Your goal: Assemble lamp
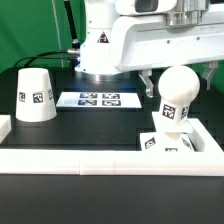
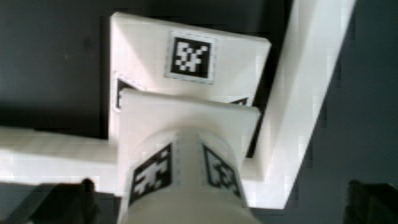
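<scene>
The white bulb [image 1: 178,92] stands upright on the small blocky base [image 1: 166,143] in the corner at the exterior view's right. In the wrist view the bulb [image 2: 187,165] fills the foreground, with the tagged base [image 2: 189,58] beyond it. My gripper [image 2: 214,203] is open. Its dark fingers [image 2: 61,200] stand on either side of the bulb with a gap on each side. In the exterior view the hand hangs right above the bulb, and its fingertips are hard to make out. The cone shade [image 1: 36,97] stands alone at the exterior view's left.
A white L-shaped rail [image 1: 70,156] borders the black table's front and sides, and it also shows in the wrist view [image 2: 313,90], right beside the base. The marker board [image 1: 98,100] lies at the back middle. The robot's white body [image 1: 105,45] stands behind it.
</scene>
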`<action>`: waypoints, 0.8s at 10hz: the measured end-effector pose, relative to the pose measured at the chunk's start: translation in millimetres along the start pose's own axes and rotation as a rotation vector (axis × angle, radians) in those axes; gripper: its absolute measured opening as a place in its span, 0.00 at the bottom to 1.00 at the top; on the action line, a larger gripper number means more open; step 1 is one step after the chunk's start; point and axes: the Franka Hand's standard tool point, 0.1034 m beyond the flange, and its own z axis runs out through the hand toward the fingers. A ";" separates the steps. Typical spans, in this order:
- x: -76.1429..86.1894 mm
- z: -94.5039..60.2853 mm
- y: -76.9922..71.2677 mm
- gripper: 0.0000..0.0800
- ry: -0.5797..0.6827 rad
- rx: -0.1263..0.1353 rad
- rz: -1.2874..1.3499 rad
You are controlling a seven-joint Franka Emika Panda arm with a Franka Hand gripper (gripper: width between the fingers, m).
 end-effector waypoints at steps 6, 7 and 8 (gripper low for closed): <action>-1.0 0.8 5.6 0.87 -0.012 -0.019 -0.395; -1.7 1.3 6.2 0.87 -0.019 -0.031 -0.490; -2.7 2.1 5.6 0.87 -0.028 -0.041 -0.583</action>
